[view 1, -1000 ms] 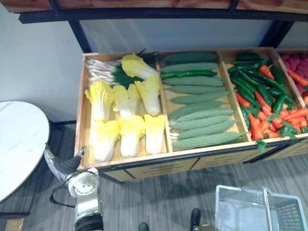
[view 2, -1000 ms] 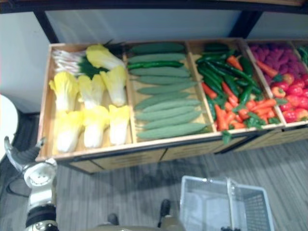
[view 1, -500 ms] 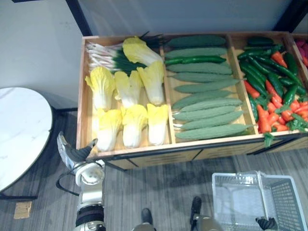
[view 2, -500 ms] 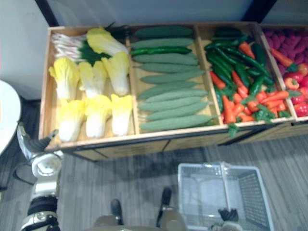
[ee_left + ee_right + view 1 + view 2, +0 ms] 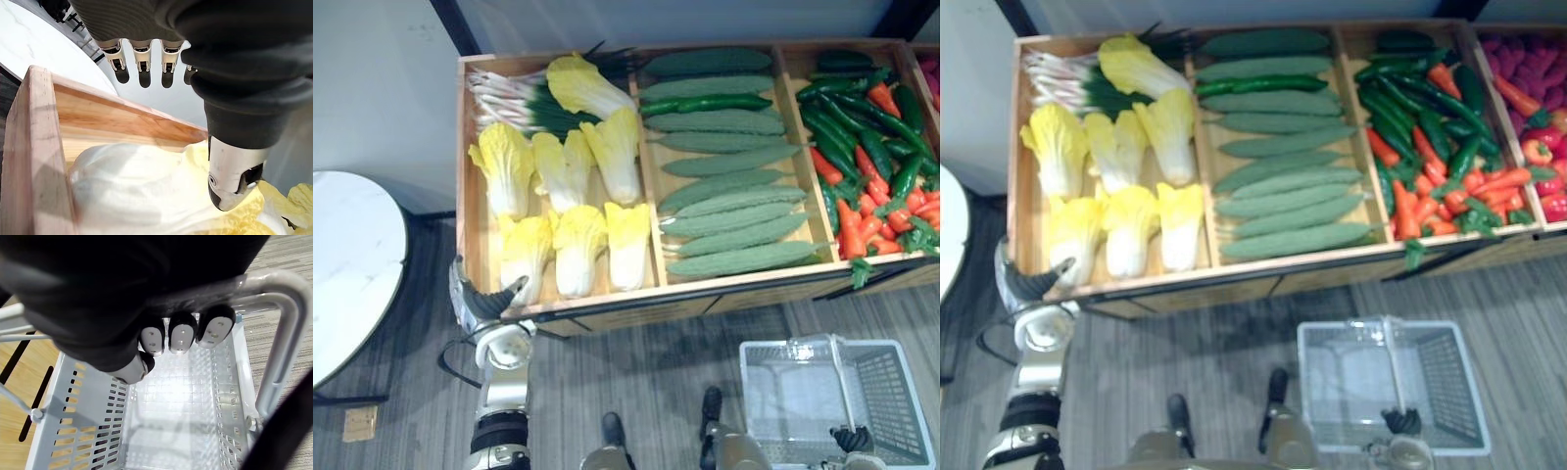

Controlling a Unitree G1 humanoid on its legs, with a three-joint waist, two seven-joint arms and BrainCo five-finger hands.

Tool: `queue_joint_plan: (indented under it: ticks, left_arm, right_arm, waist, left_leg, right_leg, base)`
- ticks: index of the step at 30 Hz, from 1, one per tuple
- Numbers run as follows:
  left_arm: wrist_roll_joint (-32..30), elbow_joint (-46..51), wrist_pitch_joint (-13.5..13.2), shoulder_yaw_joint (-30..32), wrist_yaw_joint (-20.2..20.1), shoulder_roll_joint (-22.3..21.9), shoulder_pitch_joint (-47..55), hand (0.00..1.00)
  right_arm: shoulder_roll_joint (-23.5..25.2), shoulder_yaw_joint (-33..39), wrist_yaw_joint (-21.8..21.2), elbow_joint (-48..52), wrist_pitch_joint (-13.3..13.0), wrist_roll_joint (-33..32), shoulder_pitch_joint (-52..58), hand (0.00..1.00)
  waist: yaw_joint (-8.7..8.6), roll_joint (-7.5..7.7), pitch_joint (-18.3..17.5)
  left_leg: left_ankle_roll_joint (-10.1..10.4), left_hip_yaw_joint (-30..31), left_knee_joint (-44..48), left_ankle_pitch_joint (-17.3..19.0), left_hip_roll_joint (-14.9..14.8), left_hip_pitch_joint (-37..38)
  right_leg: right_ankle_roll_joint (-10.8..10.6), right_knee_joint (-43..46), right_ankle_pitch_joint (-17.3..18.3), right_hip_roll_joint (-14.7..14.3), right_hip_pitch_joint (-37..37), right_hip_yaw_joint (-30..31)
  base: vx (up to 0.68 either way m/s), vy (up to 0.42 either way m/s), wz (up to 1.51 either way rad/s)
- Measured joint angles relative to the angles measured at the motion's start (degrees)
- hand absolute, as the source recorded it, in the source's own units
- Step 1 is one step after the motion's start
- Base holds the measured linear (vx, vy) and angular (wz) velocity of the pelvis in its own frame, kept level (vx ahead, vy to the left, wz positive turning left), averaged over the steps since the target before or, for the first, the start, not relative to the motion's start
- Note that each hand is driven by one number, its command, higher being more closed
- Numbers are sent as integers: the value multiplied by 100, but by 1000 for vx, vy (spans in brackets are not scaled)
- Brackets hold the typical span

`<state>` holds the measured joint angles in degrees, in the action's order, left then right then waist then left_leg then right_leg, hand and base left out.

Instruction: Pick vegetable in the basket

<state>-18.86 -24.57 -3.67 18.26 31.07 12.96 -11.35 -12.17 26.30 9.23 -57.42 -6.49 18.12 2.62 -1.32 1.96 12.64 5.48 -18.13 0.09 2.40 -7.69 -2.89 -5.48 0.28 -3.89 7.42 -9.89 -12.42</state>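
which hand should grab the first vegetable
Left. The left hand is open at the crate's front left corner, close to a yellow cabbage. The right hand is curled round the basket handle, so it is occupied.

Yellow-and-white cabbages at left, white-stemmed green spring onions, dull green bumpy gourds, red and dark green peppers right, pale wooden crate, white slotted basket, grey streaked floor, white marbled table
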Motion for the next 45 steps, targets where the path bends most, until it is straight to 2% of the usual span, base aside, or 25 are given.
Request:
queue_joint_plan:
  ticks: [8, 15, 23, 26, 35, 36, 45]
  left_arm:
    - [159, -580, -19, -113, -273, 144, -132, 0]
    - [489, -629, -17, -260, -504, 296, -384, 0]
    - [514, -775, 19, -364, -787, 375, -716, 0]
    - [511, -776, 56, -490, -950, 573, -779, 0]
    - [506, -776, 166, -779, -1353, 816, -1158, 0]
    - [503, -776, 175, -809, -1397, 836, -1171, 100]
    - [502, -779, 167, -894, -1445, 977, -1379, 100]
  right_arm:
    - [-116, -203, -1, 3, -10, -1, -140, 100]
    - [-140, -218, -4, 2, -2, -1, -262, 100]
    - [-288, -429, -75, 7, -1, -1, -418, 100]
    - [-298, -436, -101, 14, -1, -1, -511, 100]
    - [-375, -437, -151, 25, 5, -4, -624, 100]
    - [-375, -438, -194, 25, 5, -4, -638, 100]
    - [-374, -440, -224, 24, 2, -5, -686, 100]
  waist:
    - [-4, -2, 144]
    - [-3, 9, 319]
    - [2, -4, 441]
    - [12, -1, 535]
    - [164, 1, 680]
    - [162, 1, 680]
    - [164, 32, 763]
  left_leg:
    - [-4, -19, 8, -2, 1, -125]
    - [-5, -17, 8, -3, 10, -140]
    - [-12, -11, 12, -8, 25, -227]
    - [-18, -2, 15, -12, 38, -247]
    - [-87, 46, 30, -62, 90, -414]
    - [-95, 65, 30, -68, 97, -422]
    - [-117, 148, 33, -97, 153, -486]
  right_leg:
    - [5, 86, -3, 4, -190, 51]
    - [5, 86, -4, 9, -202, 50]
    - [6, 105, -5, 26, -293, 47]
    - [4, 108, -6, 41, -307, 39]
    - [14, 175, -36, 106, -469, 15]
    - [13, 175, -38, 114, -468, 3]
    - [8, 171, -52, 176, -471, -59]
  base:
    - [-16, -8, -2]
    - [0, 0, 0]
    - [0, 0, 0]
    - [0, 0, 0]
    - [-7, -1, 2]
    - [-25, -5, 8]
    - [-7, 1, 6]
